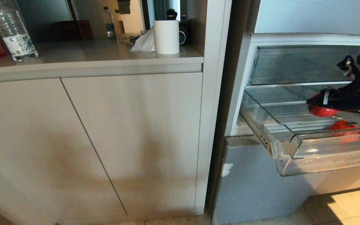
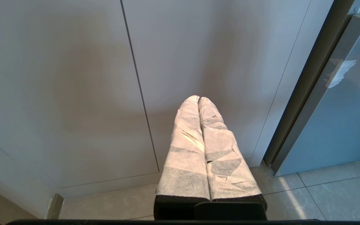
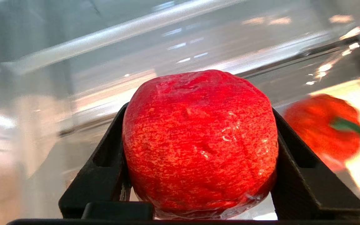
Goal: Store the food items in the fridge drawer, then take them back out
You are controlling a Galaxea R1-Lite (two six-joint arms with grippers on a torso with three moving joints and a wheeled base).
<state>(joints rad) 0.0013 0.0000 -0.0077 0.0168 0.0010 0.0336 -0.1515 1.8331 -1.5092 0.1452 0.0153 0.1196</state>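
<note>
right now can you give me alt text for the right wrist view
The right gripper is closed on a round red fruit, its black fingers pressing both sides, inside the clear fridge drawer. A red pepper with a green stem lies blurred beyond it.

- No word, brand or number can be read anywhere in these views.
- The water bottle (image 1: 12, 31) on the desk (image 1: 105, 51) wears a white label with dark blue marks, too small to make out.
- The drawer (image 1: 330, 156) below the right hand (image 1: 316, 103) has faint marks along its front lip; they cannot be read.
</note>
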